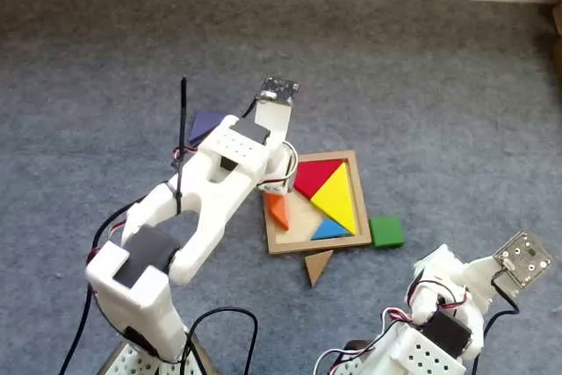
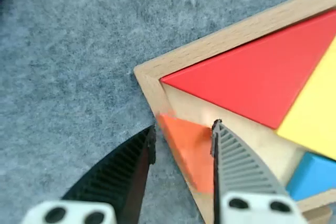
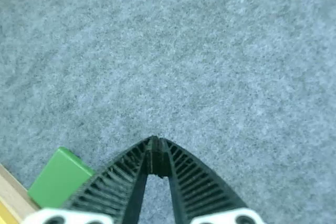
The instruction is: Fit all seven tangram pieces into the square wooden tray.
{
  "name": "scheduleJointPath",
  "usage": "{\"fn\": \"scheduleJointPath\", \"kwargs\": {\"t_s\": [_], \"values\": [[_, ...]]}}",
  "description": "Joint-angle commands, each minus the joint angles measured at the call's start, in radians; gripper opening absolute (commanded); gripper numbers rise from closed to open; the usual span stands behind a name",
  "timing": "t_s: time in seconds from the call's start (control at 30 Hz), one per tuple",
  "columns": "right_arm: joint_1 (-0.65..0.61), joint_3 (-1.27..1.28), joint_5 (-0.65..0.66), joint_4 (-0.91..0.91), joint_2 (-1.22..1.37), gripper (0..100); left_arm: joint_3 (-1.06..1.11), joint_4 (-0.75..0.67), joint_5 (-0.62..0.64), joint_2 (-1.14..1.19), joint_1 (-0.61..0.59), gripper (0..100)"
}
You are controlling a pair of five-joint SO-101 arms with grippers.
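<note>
Left gripper [image 2: 184,129] is hanging over the 9 o'clock side of the square wooden tray [image 2: 226,43], fingers clamping the orange piece [image 2: 191,150] from both sides. The orange piece is sitting partly on the tray's rim and partly inside.

Inside the tray, the red triangle [image 1: 316,175] is lying toward 12 o'clock, the yellow triangle [image 1: 341,199] is touching it at centre, and the blue triangle [image 1: 329,229] is sitting at 6 o'clock against the rim.

Outside the tray, the green square [image 1: 386,231] is lying just beside its 4 o'clock corner, the plain wooden triangle [image 1: 318,265] is lying near at 6 o'clock, and the purple piece [image 1: 205,125] is lying well apart at 10 o'clock.

Right gripper [image 3: 156,156] is hovering over bare carpet near the green square, fingers pressing together on nothing.
</note>
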Motion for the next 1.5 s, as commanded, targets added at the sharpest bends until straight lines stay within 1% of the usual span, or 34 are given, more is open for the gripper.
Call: {"fn": "scheduleJointPath", "kwargs": {"t_s": [0.0, 0.17, 0.33, 0.4, 0.47, 0.6, 0.67, 0.87, 1.0, 1.13, 1.27, 1.37, 1.47], "values": [[-0.005, 0.108, 0.011, -0.015, -0.004, 0.9, -0.025, 0.015, 0.008, -0.133, -0.012, 19], [-0.005, 0.108, 0.011, -0.015, -0.004, 0.9, 0.07, 0.017, 0.003, -0.225, -0.005, 19], [-0.005, 0.108, 0.011, -0.015, -0.004, 0.9, 0.159, 0.009, 0.003, -0.245, -0.004, 19], [-0.005, 0.108, 0.011, -0.015, -0.004, 0.9, 0.185, -0.026, 0.003, -0.243, 0.001, 19], [-0.005, 0.108, 0.011, -0.015, -0.004, 0.9, 0.228, -0.091, 0.003, -0.24, 0.019, 19], [-0.005, 0.108, 0.011, -0.015, -0.002, 0.9, 0.254, -0.17, 0.003, -0.165, 0.038, 19], [-0.005, 0.108, 0.011, -0.015, -0.002, 0.9, 0.205, -0.161, 0.006, -0.12, 0.027, 19], [-0.005, 0.108, 0.011, -0.015, -0.002, 0.9, 0.024, -0.06, 0.006, -0.013, -0.044, 19], [-0.005, 0.108, 0.011, -0.015, -0.002, 0.9, -0.035, -0.026, 0.006, -0.007, -0.056, 19], [-0.008, 0.108, 0.011, -0.015, -0.002, 0.9, -0.082, 0.066, 0.008, -0.068, -0.053, 19], [-0.01, 0.108, 0.011, -0.015, -0.004, 0.9, -0.062, 0.109, 0.008, -0.171, -0.058, 19], [-0.012, 0.108, 0.011, -0.015, -0.004, 0.9, 0.004, 0.1, 0.008, -0.248, -0.067, 19], [-0.013, 0.104, 0.011, -0.015, -0.004, 0.9, 0.094, 0.054, 0.002, -0.323, -0.077, 19]]}}
